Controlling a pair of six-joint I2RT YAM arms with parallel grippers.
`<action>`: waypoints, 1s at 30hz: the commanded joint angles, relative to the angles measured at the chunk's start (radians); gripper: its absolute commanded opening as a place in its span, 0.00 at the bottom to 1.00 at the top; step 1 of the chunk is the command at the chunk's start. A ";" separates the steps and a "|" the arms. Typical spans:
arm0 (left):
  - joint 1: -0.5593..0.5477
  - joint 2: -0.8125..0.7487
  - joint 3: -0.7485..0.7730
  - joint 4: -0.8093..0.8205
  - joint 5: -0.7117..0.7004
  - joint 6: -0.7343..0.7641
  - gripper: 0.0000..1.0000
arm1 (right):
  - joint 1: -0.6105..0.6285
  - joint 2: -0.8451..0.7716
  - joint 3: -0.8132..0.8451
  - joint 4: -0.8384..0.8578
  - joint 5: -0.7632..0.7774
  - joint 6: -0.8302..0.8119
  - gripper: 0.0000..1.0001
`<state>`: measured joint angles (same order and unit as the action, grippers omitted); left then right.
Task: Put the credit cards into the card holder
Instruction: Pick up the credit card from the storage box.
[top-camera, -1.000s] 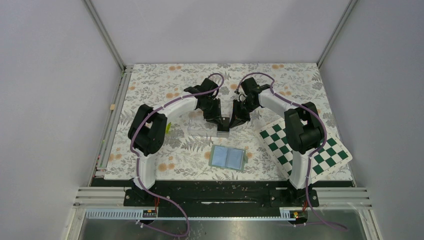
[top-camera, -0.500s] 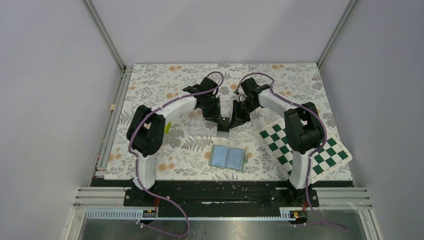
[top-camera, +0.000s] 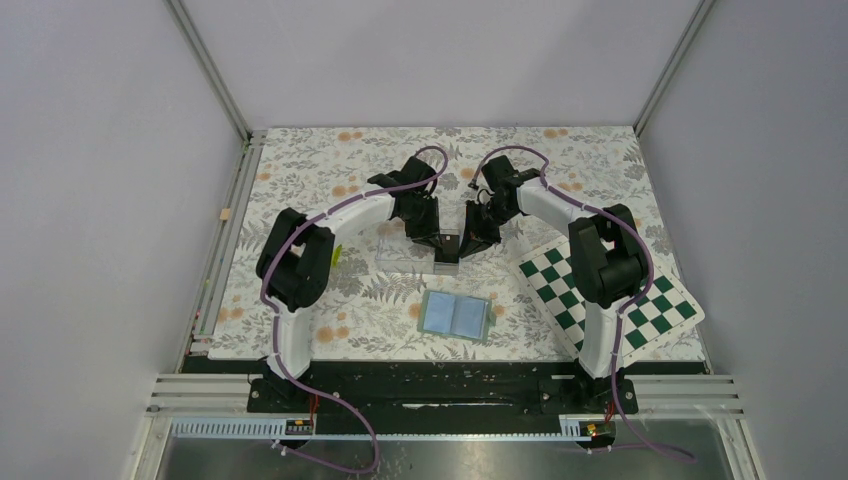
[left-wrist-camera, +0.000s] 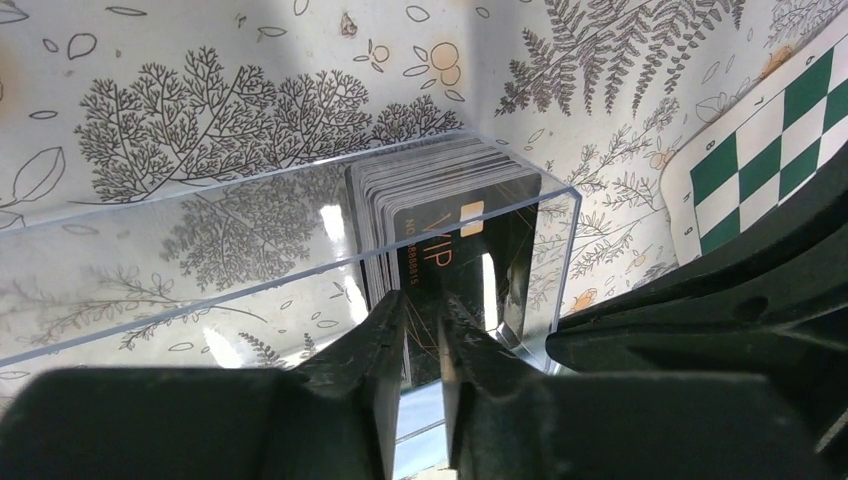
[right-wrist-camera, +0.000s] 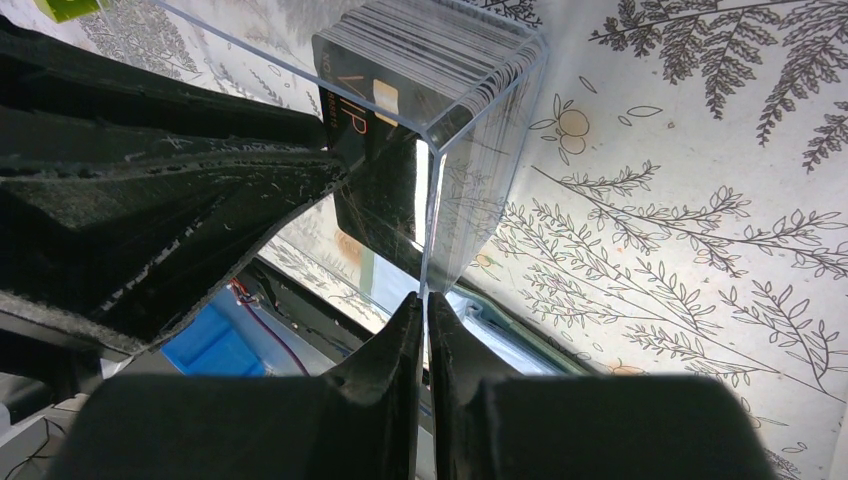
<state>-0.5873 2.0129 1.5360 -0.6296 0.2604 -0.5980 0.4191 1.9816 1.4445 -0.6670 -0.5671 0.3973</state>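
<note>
Reaching arms: the left arm (top-camera: 300, 260) and the right arm (top-camera: 600, 255) are both stretching away from their bases and bending inward. Their wrists are tipping down, so the two grippers are meeting nose to nose over one spot.
Chequered board (top-camera: 640, 300): it is lying off to the outer side of the right gripper (right-wrist-camera: 422, 320), apart from it and playing no part.
Clear acrylic box (left-wrist-camera: 250, 250): it is sitting directly under both grippers. The right gripper is clamping the edge of its thin end wall between closed fingers, apparently steadying it.
Card holder (top-camera: 456, 315): it is lying open and flat behind both grippers, on the side toward the bases, near the box but not touching it. No card is showing in its pockets.
Credit cards (left-wrist-camera: 440, 185): they are standing as a packed stack at the end of the box, right in front of the left gripper (left-wrist-camera: 422, 330).
Front card (left-wrist-camera: 450, 250): the left gripper's fingers are closing on its nearest edge with about a centimetre of gap still open, not yet gripping any card.
Doing it well: by my judgement, the pull is wanting to go straight out along the card's face — one card only, with the right gripper pinning the box so it is not rising with the stack.
</note>
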 joint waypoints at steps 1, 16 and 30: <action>-0.006 0.002 0.000 0.023 -0.004 0.014 0.23 | 0.015 0.004 0.017 -0.022 -0.014 -0.015 0.11; -0.015 0.008 -0.002 0.036 0.013 0.011 0.13 | 0.015 0.006 0.013 -0.023 -0.018 -0.017 0.11; -0.025 -0.065 0.013 0.048 0.033 0.000 0.05 | 0.015 0.008 0.014 -0.023 -0.019 -0.016 0.11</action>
<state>-0.5900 2.0129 1.5330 -0.6292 0.2569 -0.5919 0.4191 1.9816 1.4445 -0.6743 -0.5674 0.3927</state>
